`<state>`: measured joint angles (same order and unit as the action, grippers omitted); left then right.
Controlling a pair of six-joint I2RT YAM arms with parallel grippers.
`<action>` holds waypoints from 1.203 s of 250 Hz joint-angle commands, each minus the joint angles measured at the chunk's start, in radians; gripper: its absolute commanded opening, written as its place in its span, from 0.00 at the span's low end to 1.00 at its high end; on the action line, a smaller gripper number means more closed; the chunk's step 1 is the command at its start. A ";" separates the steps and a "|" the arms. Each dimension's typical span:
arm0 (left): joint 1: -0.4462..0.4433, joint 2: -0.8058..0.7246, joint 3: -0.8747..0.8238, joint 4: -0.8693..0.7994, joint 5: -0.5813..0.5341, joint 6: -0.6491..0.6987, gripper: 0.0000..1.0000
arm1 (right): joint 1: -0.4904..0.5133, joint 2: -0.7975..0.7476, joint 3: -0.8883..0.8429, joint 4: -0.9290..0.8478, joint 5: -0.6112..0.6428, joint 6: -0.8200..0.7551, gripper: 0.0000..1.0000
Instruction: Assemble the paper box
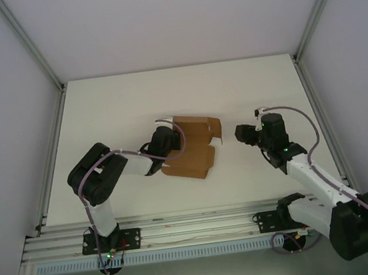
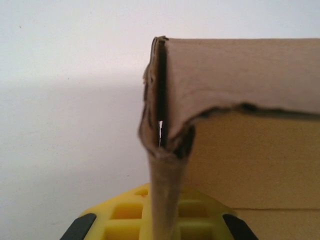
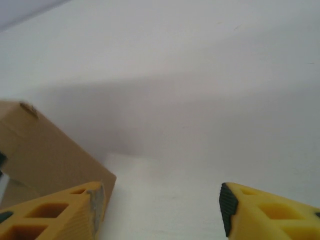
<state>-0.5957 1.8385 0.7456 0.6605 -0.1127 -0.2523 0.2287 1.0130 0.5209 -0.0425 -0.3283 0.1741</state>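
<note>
**Left Claw Is Pinching the Paper Box, Right Claw Is Hanging Open Beside It**

The paper box (image 1: pixel 192 151) is sitting near the middle of the white table (image 1: pixel 119 105). It is plain brown cardboard and it is only partly folded. One flap (image 1: pixel 215 128) is sticking out at its far right corner.

The left claw (image 1: pixel 170 144) is reaching in from the left and is clenching tight on the left side of the box. From the left wrist camera, a thin cardboard wall (image 2: pixel 165 195) is standing straight up between the two yellow fingers (image 2: pixel 120 215). The fingers are squeezing it from both sides. The top of that wall is bending over and looking a bit crumpled. The rest of the box (image 2: pixel 250 160) is stretching away to the right behind it.

The right claw (image 1: pixel 239 133) is hanging to the right of the box, close to the flap, with a bit of table showing between them. From the right wrist camera, its two yellow fingers (image 3: pixel 60 212) are standing apart and nothing is sitting between them, so it is not gripping anything. A corner of the box (image 3: pixel 45 150) is showing just beside the left finger. It is too hard to tell if they are touching there.
</note>
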 commanded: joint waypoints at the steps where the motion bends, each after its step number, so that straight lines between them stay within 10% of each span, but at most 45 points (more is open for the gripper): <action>1: -0.003 0.009 -0.034 0.114 -0.008 0.031 0.00 | -0.011 0.086 0.039 0.033 -0.261 -0.128 0.54; 144: -0.026 0.044 -0.069 0.193 -0.042 0.074 0.00 | 0.054 0.461 0.252 0.036 -0.586 -0.287 0.38; 301: -0.045 0.064 -0.034 0.133 -0.054 0.113 0.00 | 0.243 0.597 0.267 0.326 0.157 -0.096 0.34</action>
<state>-0.6224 1.8877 0.6922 0.7998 -0.1501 -0.1574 0.4561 1.5944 0.8188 0.1070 -0.4000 -0.0128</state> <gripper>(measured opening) 0.075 0.378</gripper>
